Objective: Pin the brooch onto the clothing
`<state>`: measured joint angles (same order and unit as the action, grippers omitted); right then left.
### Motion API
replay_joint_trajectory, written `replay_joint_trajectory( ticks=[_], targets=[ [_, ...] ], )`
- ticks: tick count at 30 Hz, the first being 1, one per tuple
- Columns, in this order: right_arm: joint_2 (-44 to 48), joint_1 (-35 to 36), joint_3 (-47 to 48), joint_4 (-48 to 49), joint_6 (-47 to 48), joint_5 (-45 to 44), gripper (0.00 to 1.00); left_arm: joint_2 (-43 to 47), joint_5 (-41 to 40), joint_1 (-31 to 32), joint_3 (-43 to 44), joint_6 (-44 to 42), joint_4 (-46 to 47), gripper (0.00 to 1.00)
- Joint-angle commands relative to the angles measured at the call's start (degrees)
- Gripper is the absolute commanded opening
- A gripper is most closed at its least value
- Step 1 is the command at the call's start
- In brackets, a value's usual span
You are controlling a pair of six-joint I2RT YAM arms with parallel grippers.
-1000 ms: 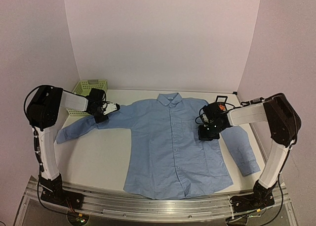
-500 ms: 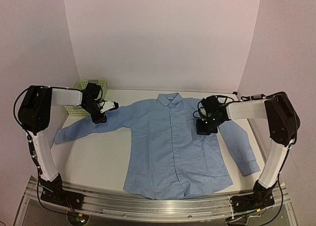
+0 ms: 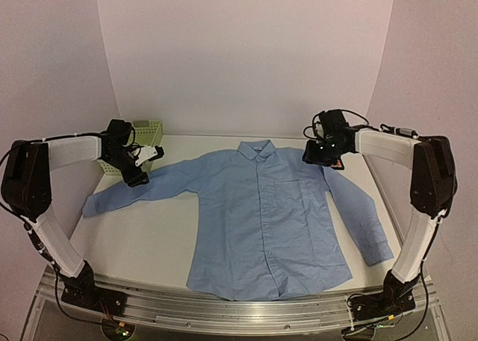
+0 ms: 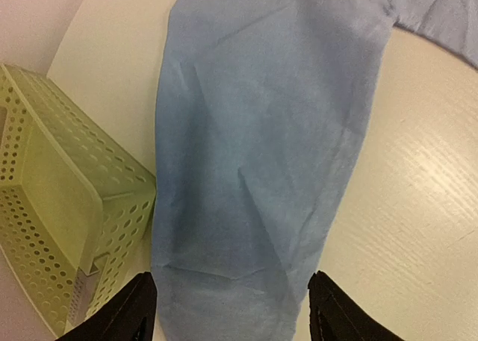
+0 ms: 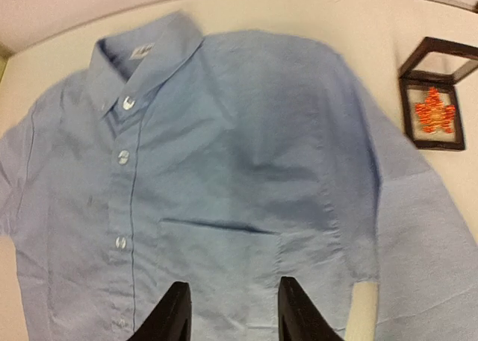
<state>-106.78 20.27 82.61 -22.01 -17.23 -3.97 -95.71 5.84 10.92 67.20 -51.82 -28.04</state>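
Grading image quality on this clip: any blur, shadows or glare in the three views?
Top external: sharp and evenly lit. Right wrist: slightly soft, far table edge bowed, a dark shadow across the shirt, yet the brooch reads as an orange star. Left wrist: fairly sharp, shadow on the sleeve, mild sheen on the table.

Left tool [image 4: 233,320] and right tool [image 5: 231,315], both spread, empty, far forward.

Blue shirt [image 5: 224,169] flat, collar [image 5: 149,46] upper left; orange brooch [image 5: 435,110] inside black box frame [image 5: 437,148], right; pincer [image 5: 233,285] parted.
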Motion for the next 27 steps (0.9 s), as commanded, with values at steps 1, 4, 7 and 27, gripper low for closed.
replay_joint_trajectory(
  ticks=[1, 4, 7, 27],
  targets=[
    [-1.5, -6.2, 3.9, -2.2, 0.9, -4.5, 0.48, 8.0, 7.7, 5.4, -2.4, 3.9, 3.6, 0.76],
    [-3.1, -9.3, 5.8, -3.1, 2.8, -4.9, 0.55, 8.5, 10.2, 12.6, -4.2, 5.4, 4.8, 0.8],
    [-4.6, -12.7, 6.5, -4.3, 3.7, -5.0, 0.54, 4.9, 10.4, 18.8, -4.3, 9.9, 5.6, 0.79],
    [-6.8, -19.8, 1.1, -4.9, 7.1, -7.4, 0.28, -2.8, 6.7, 34.7, -15.9, 10.9, 12.9, 0.71]
  ],
)
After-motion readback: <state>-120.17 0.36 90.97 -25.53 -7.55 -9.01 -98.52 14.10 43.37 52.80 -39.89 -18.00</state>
